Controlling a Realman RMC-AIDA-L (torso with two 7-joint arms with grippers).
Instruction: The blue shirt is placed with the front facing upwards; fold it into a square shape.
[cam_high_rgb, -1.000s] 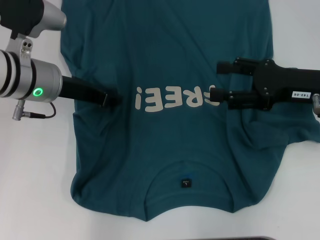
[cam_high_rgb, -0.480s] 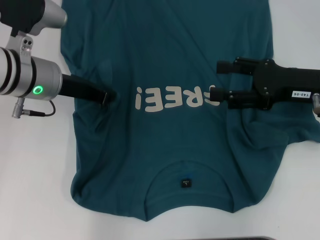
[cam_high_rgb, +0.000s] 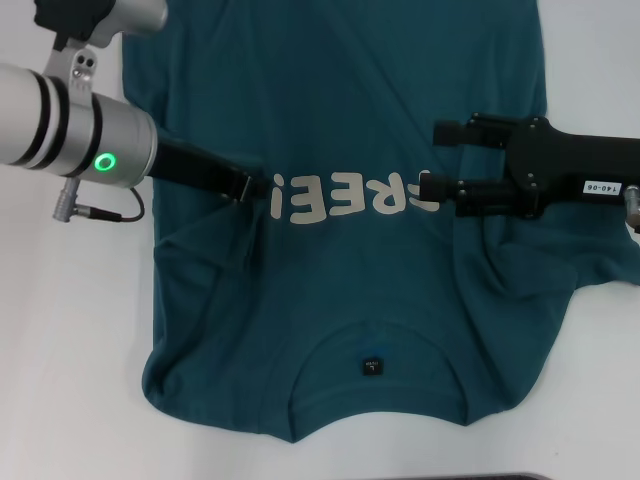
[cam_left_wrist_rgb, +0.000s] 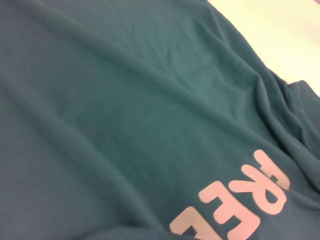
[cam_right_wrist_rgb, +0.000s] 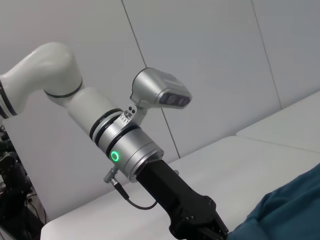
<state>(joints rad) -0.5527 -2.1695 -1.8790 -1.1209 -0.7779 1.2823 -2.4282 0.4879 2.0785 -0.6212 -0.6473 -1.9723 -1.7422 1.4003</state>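
The blue shirt (cam_high_rgb: 350, 290) lies spread on the white table, front up, with cream letters (cam_high_rgb: 340, 196) across the chest and a black neck label (cam_high_rgb: 371, 366) at the near collar. My left gripper (cam_high_rgb: 247, 187) sits at the left end of the lettering. It is shut on a pinch of shirt fabric, and creases run toward its tip. My right gripper (cam_high_rgb: 432, 160) stands open over the right end of the lettering; its near finger covers one letter. The left wrist view shows rumpled shirt (cam_left_wrist_rgb: 125, 125), lettering and a patch of white table. The right wrist view shows the left arm (cam_right_wrist_rgb: 130, 145) over the shirt (cam_right_wrist_rgb: 290, 210).
White table (cam_high_rgb: 70, 350) shows on both sides of the shirt. The right sleeve (cam_high_rgb: 590, 265) lies bunched under the right arm. A dark edge (cam_high_rgb: 500, 476) runs along the near border of the table.
My left gripper has moved to the right, toward the lettering, dragging the shirt's left side inward with new creases. The right gripper has not moved.
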